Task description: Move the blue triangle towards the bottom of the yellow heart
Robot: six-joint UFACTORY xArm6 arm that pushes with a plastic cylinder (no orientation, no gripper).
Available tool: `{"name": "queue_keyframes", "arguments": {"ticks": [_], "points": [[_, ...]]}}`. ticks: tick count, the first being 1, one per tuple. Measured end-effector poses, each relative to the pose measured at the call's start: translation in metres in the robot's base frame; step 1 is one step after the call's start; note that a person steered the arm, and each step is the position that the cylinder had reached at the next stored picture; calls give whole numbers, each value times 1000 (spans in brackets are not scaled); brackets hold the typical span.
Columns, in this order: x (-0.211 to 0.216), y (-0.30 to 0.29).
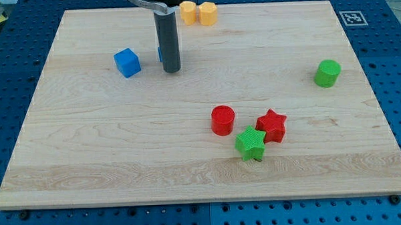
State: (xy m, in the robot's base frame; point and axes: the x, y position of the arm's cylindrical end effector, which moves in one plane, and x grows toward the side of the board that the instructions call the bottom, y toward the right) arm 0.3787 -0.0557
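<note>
My tip (pixel 172 70) rests on the board in the upper left part of the view. A sliver of a blue block (pixel 160 54), probably the blue triangle, shows at the rod's left edge; the rod hides most of it. Two yellow blocks touch each other at the view's top. The left one (pixel 188 11) looks like the yellow heart and the right one (pixel 208 13) looks rounded or hexagonal. They lie above and a little right of my tip. A blue cube (pixel 127 62) sits left of my tip.
A red cylinder (pixel 222 120), a red star (pixel 272 125) and a green star (pixel 250 143) cluster at the lower middle. A green cylinder (pixel 327 73) stands at the right. A black-and-white marker tag (pixel 350 18) sits beyond the board's top right corner.
</note>
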Motion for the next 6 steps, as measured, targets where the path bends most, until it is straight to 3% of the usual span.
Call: {"name": "queue_keyframes", "arguments": {"ticks": [6], "points": [[-22,0]]}}
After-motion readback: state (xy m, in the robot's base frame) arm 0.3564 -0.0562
